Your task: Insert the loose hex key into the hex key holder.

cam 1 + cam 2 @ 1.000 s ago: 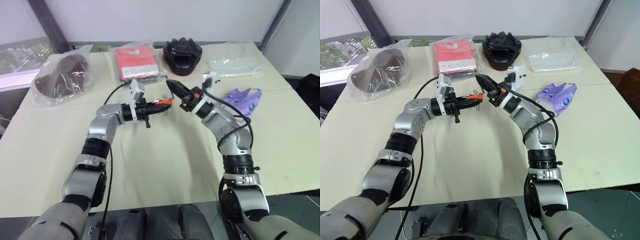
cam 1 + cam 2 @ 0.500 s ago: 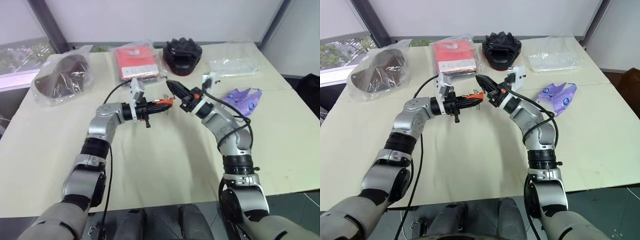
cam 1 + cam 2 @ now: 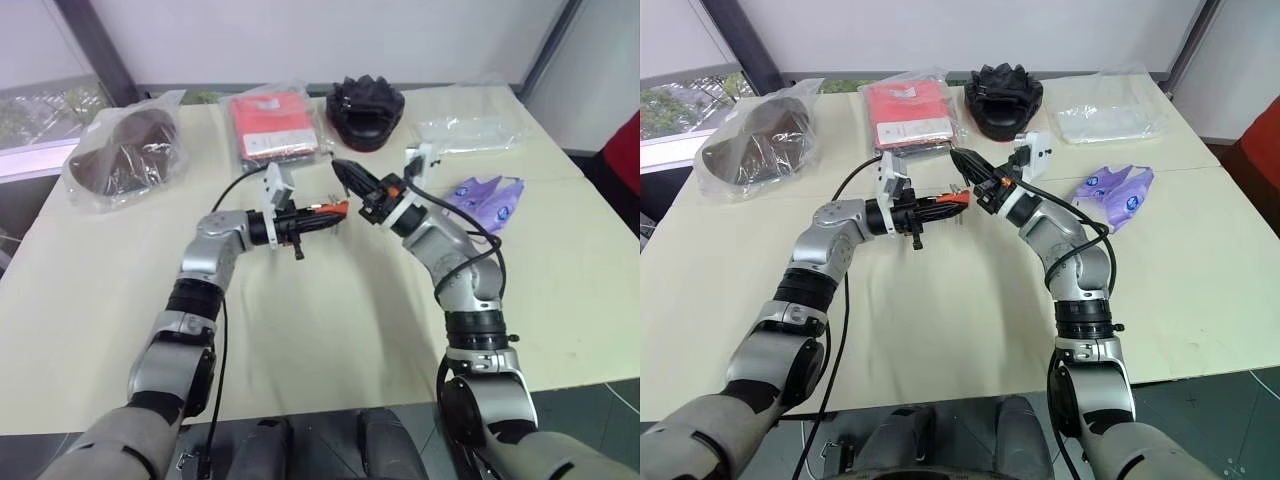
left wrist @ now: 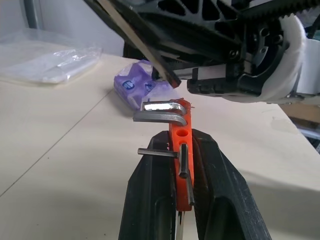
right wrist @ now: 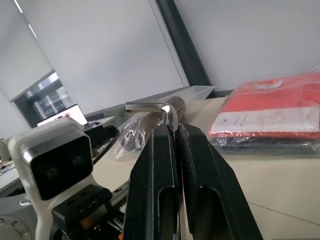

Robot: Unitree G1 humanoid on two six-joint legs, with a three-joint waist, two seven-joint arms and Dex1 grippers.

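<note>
Holder (image 4: 181, 150) clamped in left end effector (image 4: 182, 165); loose key (image 5: 159, 109) pinched in right end effector (image 5: 173, 131).

You have a pale cream table (image 3: 320, 330) spanning the head view. At upper left lies a dark brown item in a clear plastic bag (image 3: 125, 155). Just left of top centre sits a flat red packet in clear plastic (image 3: 272, 122), with a black ridged fabric item (image 3: 365, 108) beside it. At upper right rests an empty-looking clear plastic bag (image 3: 470, 130), and below it a purple printed packet (image 3: 488, 198).
</note>
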